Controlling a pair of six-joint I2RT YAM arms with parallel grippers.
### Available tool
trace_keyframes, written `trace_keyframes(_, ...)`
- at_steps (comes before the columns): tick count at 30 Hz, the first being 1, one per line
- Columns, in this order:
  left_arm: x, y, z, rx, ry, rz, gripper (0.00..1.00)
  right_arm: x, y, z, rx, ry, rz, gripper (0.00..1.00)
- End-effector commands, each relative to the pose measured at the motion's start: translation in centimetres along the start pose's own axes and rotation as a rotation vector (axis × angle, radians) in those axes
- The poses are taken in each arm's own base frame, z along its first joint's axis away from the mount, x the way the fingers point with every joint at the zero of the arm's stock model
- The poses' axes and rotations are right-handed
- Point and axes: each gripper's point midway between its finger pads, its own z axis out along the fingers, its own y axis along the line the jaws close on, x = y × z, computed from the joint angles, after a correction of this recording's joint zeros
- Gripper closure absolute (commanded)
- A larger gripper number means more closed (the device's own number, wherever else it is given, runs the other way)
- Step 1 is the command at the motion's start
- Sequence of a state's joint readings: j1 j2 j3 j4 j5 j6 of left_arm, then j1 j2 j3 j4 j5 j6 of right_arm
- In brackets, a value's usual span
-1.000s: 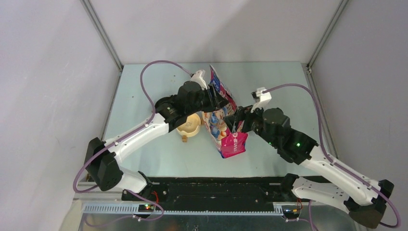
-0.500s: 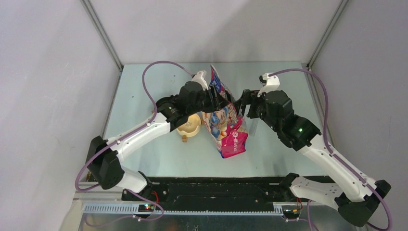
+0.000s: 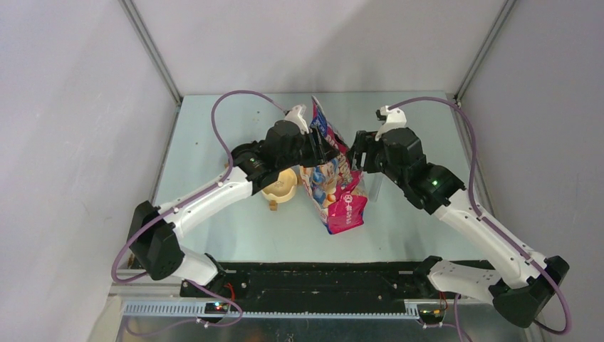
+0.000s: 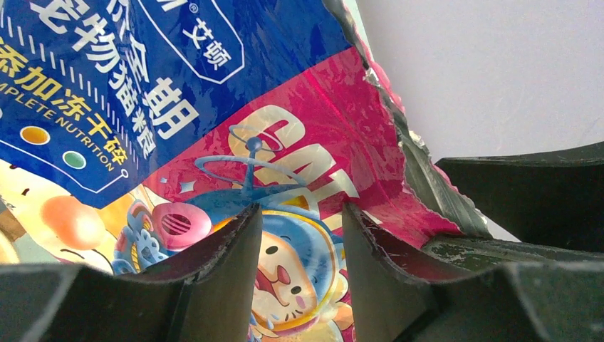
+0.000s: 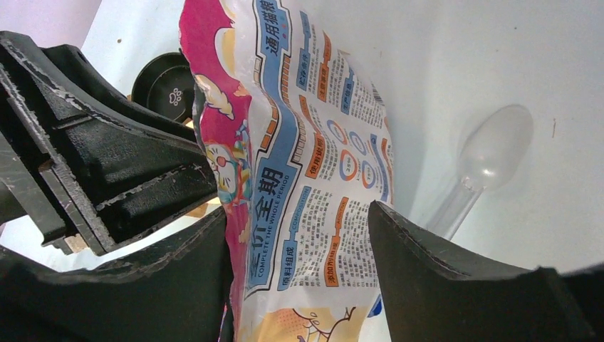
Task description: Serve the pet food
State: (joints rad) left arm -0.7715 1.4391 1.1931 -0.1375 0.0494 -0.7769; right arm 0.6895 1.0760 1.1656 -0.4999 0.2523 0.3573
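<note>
Pale grey walls [image 3: 313, 43] close in a light blue-green counter [image 3: 235, 235] on three sides. Metal struts [image 3: 152, 53] climb the back corners. Light is even.

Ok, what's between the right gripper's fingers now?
The cat-food bag, in the right wrist view: its printed back panel sits in the gap between the right gripper fingers, which stand apart.

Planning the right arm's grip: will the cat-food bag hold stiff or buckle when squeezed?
Probably buckles: the bag is thin, creased film with a torn top. Likely slippery, given its glossy sheen. It may tip, standing tall and tilted.
</note>
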Motion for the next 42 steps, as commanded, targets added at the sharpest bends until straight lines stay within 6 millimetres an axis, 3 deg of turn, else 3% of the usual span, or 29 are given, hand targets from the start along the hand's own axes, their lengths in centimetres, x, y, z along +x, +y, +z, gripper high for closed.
trace_keyframes(1,-0.7,-1.6,0.1,0.045,-0.012,0.017,0.49,-3.3,1.6,-0.7,-0.07,-0.093,0.007,0.29)
trace_keyframes(7,-0.3,-1.3,0.4,0.037,0.003,0.019,0.5,-5.4,2.5,-1.8,-0.13,-0.172,0.015,0.27)
trace_keyframes(14,-0.1,-1.2,0.5,0.034,0.014,0.024,0.5,-5.7,1.4,-1.5,-0.075,-0.186,0.018,0.26)
trace_keyframes(21,-0.1,-1.1,0.4,0.033,0.012,0.026,0.5,-3.9,0.6,-0.2,-0.038,-0.113,-0.011,0.27)
trace_keyframes(27,0.1,-1.1,0.6,0.037,0.02,0.025,0.5,-2.9,-0.7,0.7,0.038,-0.083,-0.03,0.36)
trace_keyframes(33,0.0,-1.4,0.2,0.049,0.021,0.03,0.49,-1.2,0.3,1.7,-0.018,-0.009,-0.054,0.45)
trace_keyframes(35,-0.2,-1.7,-0.1,0.056,0.016,0.032,0.48,-0.6,1.1,1.9,-0.062,0.018,-0.049,0.49)
trace_keyframes(37,-0.5,-1.9,-0.7,0.06,0.006,0.035,0.44,-0.1,2.1,2.0,-0.114,0.046,-0.037,0.64)
trace_keyframes(40,-1.3,-2.1,-1.9,0.055,-0.027,0.044,0.35,0.2,2.8,2.2,-0.148,0.059,-0.02,0.99)
trace_keyframes(42,-2.4,-2.6,-3.5,0.062,-0.073,0.049,0.31,0.1,3.4,2.0,-0.175,0.061,-0.004,1.0)
